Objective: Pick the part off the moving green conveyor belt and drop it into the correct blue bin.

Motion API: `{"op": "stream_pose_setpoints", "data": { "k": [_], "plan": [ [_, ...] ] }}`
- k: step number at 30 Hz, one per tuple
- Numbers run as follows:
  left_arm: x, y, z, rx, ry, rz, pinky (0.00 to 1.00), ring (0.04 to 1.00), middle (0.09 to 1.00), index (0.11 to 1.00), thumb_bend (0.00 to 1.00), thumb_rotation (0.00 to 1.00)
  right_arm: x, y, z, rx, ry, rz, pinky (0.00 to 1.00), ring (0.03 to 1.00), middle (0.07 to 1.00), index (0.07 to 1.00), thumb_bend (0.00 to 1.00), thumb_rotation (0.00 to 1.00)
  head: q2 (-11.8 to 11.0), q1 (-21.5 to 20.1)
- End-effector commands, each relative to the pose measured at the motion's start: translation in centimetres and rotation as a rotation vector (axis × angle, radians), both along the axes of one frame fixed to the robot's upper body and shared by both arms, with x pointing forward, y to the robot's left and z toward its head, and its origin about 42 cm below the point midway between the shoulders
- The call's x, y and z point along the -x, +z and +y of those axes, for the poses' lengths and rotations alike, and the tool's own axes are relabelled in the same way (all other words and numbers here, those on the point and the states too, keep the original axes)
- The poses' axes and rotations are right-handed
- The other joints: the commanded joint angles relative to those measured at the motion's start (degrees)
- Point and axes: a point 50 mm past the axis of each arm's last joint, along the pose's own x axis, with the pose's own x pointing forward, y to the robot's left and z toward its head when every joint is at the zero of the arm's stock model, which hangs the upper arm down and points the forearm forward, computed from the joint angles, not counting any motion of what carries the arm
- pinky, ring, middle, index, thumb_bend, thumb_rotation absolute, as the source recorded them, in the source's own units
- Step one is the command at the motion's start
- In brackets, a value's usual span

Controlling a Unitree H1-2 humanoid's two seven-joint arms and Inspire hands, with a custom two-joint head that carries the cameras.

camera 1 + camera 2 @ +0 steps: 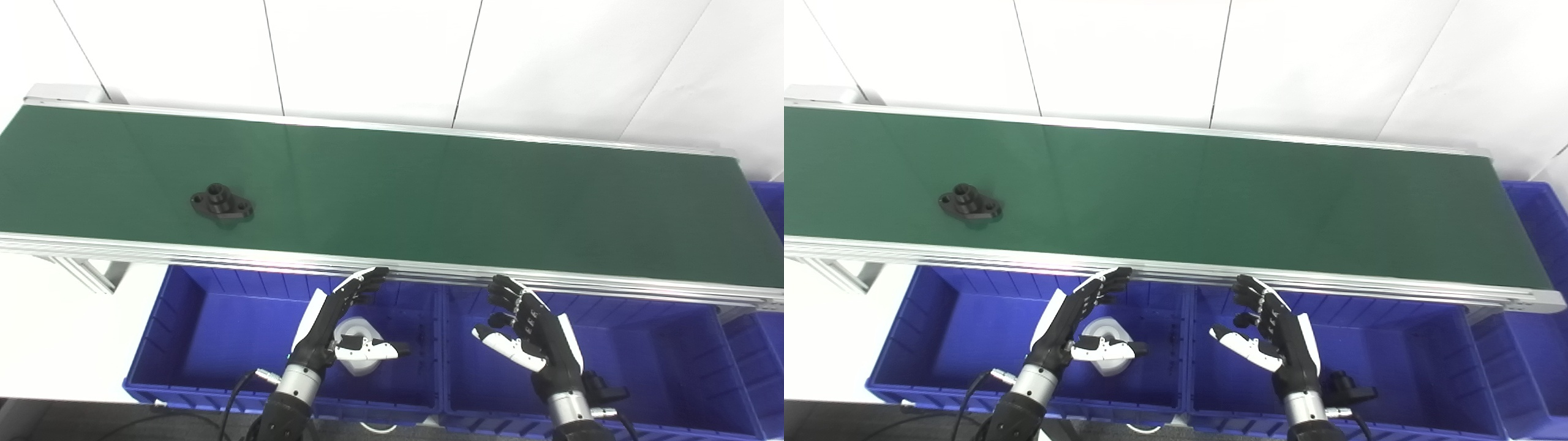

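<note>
Both the left hand (334, 318) and the right hand (530, 331) hover with fingers spread, holding nothing, over the blue bins (202, 367) below the green conveyor belt (429, 196). The black part (221, 204) lies on the belt's left stretch, well apart from them. A white object (357, 352), possibly another part, sits in the left bin. This looks like the waiting step; next, the left hand likely must reach and close on the part

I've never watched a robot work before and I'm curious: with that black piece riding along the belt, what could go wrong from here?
The black part lies well to the left of both open hands, left hand and right hand, which hover over the blue bins; since the green belt moves, a mistimed reach could miss it. Its flat, odd shape might slip from the fingers. A white part and a black one sit in separate bins, so a wrong drop is possible.
</note>
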Motion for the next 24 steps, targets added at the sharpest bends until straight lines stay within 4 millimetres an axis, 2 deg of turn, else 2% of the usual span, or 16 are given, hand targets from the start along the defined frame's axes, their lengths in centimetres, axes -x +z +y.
{"op": "stream_pose_setpoints", "data": {
  "k": [1, 24],
  "plan": [
    [-0.77, 1.59, -0.56, 0.027, -0.008, -0.064, 0.76, 0.820, 0.828, 0.814, 0.75, 0.21, -0.33, 0.91, -0.05, 0.009, 0.011, -0.041, 0.71, 0.804, 0.797, 0.807, 0.73, 0.28, 0.1, -0.1],
    [-0.76, 1.37, -0.62, 0.035, -0.006, -0.063, 0.77, 0.818, 0.826, 0.808, 0.75, 0.20, -0.38, 0.80, -0.04, -0.015, 0.009, -0.030, 0.72, 0.808, 0.800, 0.809, 0.72, 0.27, -0.5, 0.4]
  ]
}}
